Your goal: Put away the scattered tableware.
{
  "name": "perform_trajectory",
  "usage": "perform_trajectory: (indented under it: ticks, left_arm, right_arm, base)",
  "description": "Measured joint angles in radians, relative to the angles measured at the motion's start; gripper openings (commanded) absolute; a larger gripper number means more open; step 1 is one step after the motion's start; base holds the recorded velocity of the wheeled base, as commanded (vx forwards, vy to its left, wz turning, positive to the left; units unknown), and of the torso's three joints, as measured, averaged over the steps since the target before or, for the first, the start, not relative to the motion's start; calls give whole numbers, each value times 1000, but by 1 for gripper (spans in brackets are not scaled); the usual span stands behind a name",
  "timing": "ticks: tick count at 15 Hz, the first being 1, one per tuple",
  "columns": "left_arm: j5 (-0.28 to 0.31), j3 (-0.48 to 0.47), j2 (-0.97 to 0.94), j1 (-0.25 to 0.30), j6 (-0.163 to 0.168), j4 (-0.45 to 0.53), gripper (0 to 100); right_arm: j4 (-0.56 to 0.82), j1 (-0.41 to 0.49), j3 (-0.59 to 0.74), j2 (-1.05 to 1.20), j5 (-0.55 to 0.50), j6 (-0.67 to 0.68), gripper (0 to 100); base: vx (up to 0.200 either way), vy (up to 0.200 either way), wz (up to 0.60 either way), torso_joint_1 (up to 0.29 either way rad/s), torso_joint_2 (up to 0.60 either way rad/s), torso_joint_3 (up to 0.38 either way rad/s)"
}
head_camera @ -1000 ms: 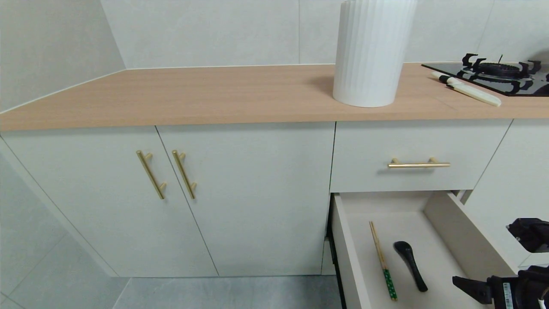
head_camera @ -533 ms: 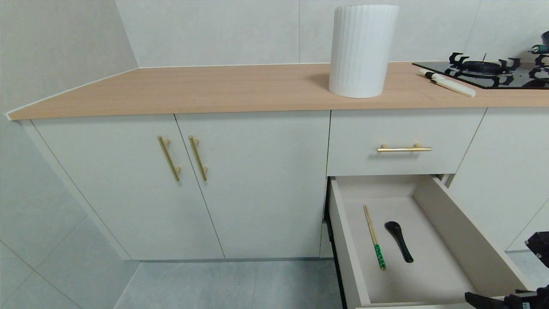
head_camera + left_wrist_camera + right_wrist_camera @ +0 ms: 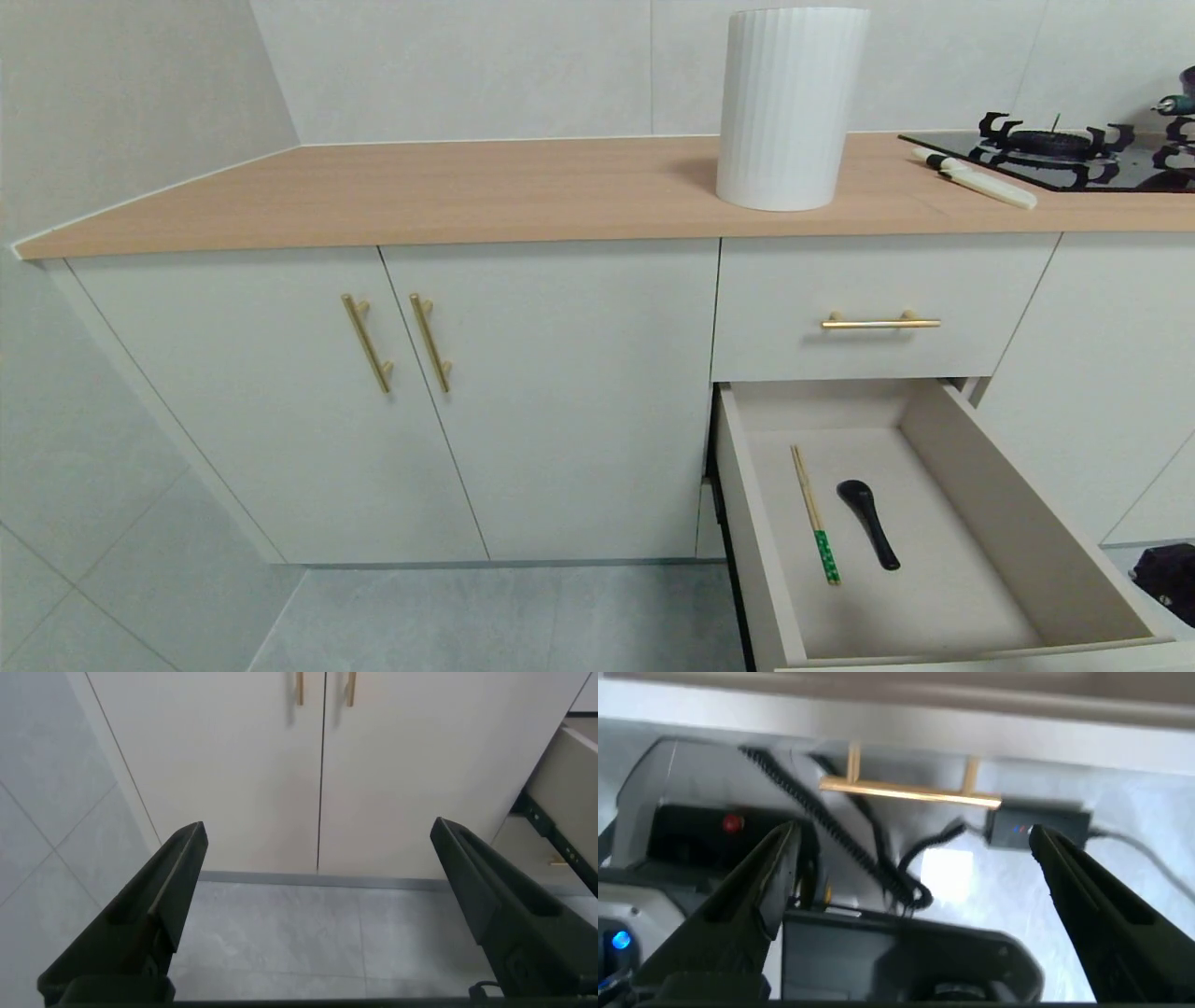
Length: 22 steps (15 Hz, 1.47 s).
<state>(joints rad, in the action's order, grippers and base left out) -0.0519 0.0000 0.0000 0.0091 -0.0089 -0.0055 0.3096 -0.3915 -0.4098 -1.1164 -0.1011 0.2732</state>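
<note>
Currently the lower drawer [image 3: 1018,532] stands open. Chopsticks [image 3: 814,515] lie near its left wall, with the black spoon [image 3: 868,525] just beside them, not touching. Knife [image 3: 976,178] lies on the surface [image 3: 467,191] toward its right end, beside the hob [image 3: 1055,149]. Left gripper [image 3: 318,835]: fingers spread wide, empty, facing the cabinet doors [image 3: 322,765]. Right gripper [image 3: 915,833]: fingers also apart, empty, facing a gold handle [image 3: 910,789].

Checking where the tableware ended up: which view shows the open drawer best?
Head view: the open drawer is seen from above, with chopsticks and black spoon inside. The left wrist view catches its side at the edge; the right wrist view shows a gold handle, likely its own.
</note>
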Motion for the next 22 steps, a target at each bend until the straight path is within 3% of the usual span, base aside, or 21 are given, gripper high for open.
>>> perform_trajectory:
  ticks: [4,16,22]
  left_arm:
    - [0,0,0,0,0,0,100]
    - [0,0,0,0,0,0,100]
    - [0,0,0,0,0,0,100]
  right_arm:
    - [-18,-1,-4,-110,30,28,100]
    - [-315,-1,-13,-403,-21,18,100]
    - [-333,0,-146,-520,-53,7,100]
  base:
    - [0,0,0,0,0,0]
    - [0,0,0,0,0,0]
    - [0,0,0,0,0,0]
